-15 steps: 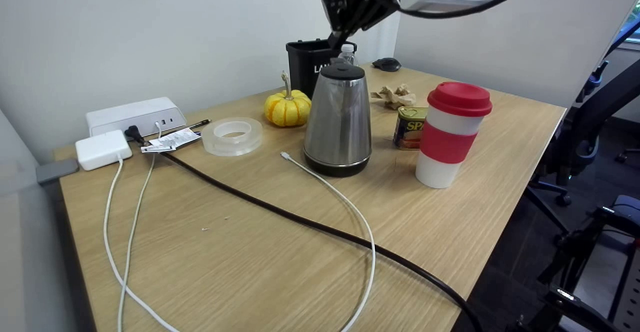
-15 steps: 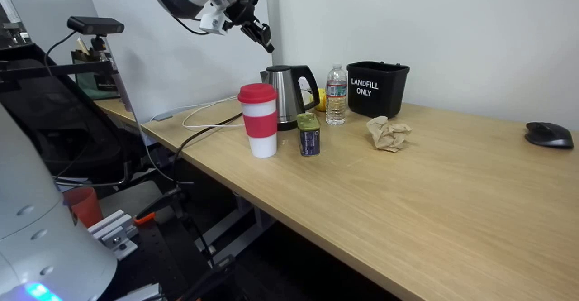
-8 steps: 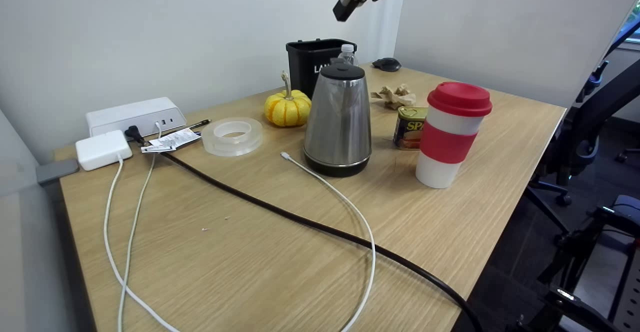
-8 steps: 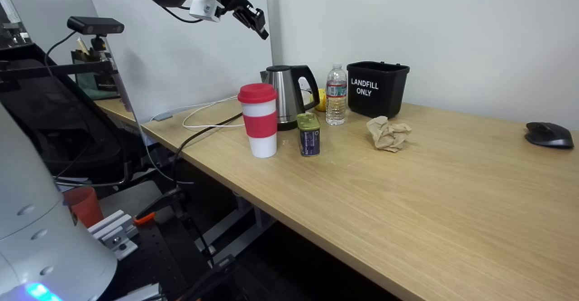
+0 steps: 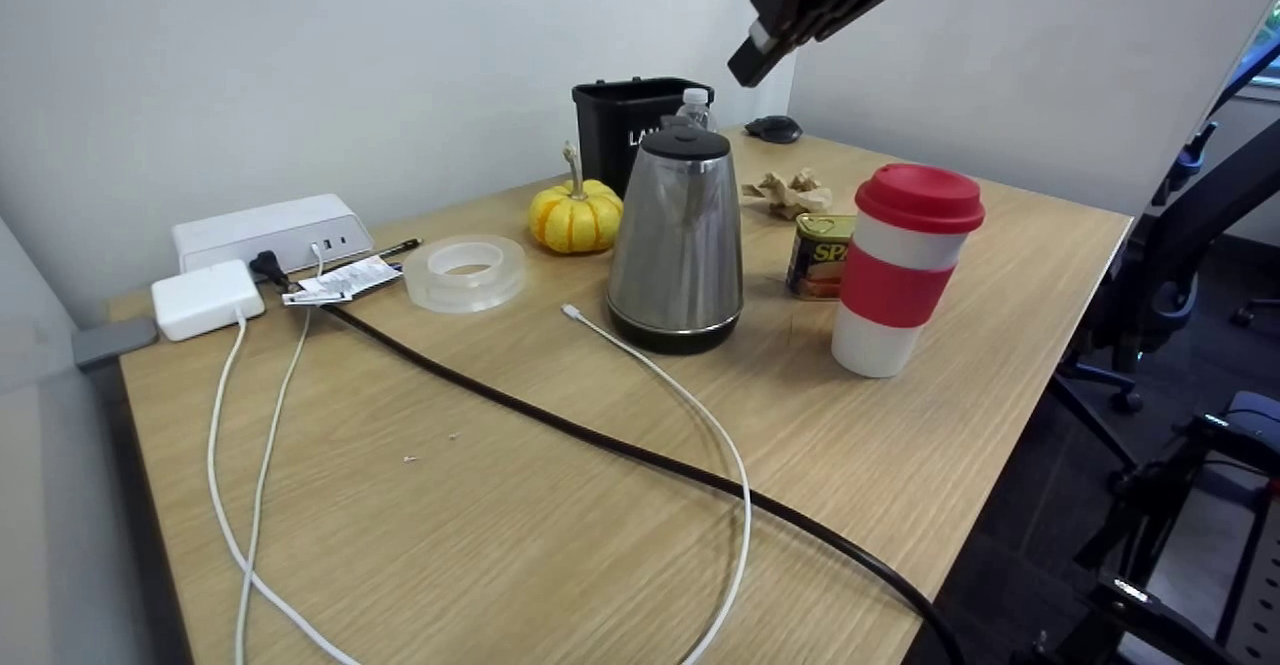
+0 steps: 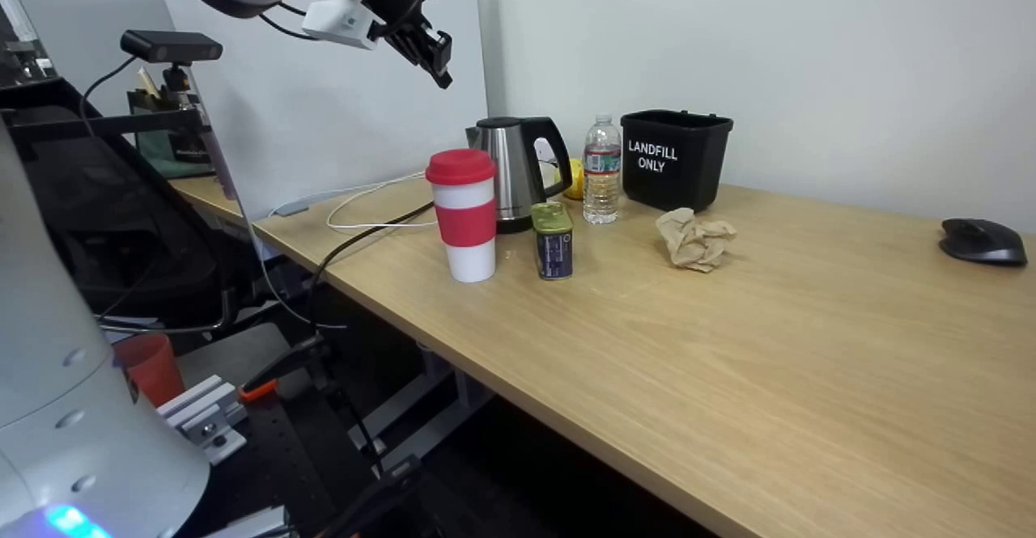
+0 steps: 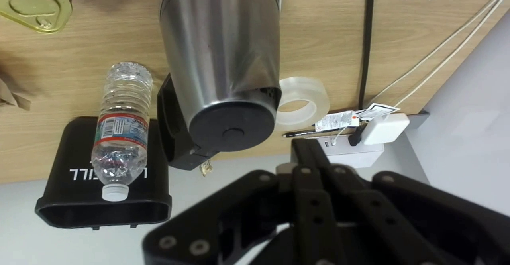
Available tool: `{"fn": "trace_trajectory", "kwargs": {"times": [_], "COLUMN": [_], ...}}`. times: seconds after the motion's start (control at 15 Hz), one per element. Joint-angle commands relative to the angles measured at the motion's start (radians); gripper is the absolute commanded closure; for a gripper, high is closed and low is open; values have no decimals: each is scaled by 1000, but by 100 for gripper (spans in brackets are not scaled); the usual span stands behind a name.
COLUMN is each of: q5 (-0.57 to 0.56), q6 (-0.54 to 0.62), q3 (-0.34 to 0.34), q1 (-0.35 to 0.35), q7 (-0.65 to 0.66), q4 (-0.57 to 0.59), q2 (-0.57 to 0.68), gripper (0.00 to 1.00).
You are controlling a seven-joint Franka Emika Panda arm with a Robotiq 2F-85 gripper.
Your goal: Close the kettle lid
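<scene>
- Small round black lid (image 7: 233, 126) lies flat on the tapered brushed-steel kettle (image 7: 221, 50), lower than the black two-finger end effector (image 7: 305, 149) and apart from it; looks closed, so task probably done.
- End effector: jaws together, nothing between, high over the tabletop (image 6: 777, 328).
- Risk: a needless press now; off-centre push could tip the kettle.
- Risk: latch can't be told; if not caught, lid might spring up.
- Risk: low sideways sweep could knock the white cup with red lid and sleeve (image 5: 897, 275), standing below the end effector.
- Kettle opaque, cup covered: contents hidden.
- Clear plastic bottle (image 6: 601, 186), capped, below the end effector: fill level unclear.
- Black plastic landfill bin (image 6: 692, 182), upright, uncovered, below the end effector, well apart: inside not readable.
- Gold-topped dark-blue tin (image 6: 554, 253), ring-pull top on, also below: contents hidden.
</scene>
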Motion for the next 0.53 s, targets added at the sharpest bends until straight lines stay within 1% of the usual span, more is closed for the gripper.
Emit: {"fn": "trace_trajectory", "kwargs": {"times": [0.0, 0.13, 0.2, 0.27, 0.33, 0.47], "q5": [102, 92, 79, 213, 240, 298], "q6": [-99, -184, -232, -258, -294, -352], "q3": [-180, -245, -269, -177, -187, -174], "q1": [157, 174, 170, 71, 62, 9], "q7": [-212, -299, -336, -463, -507, -598], "q4": [-67, -66, -61, -64, -65, -70], "q2": [-169, -260, -300, -325, -355, -403], "gripper": [100, 100, 100, 100, 100, 100]}}
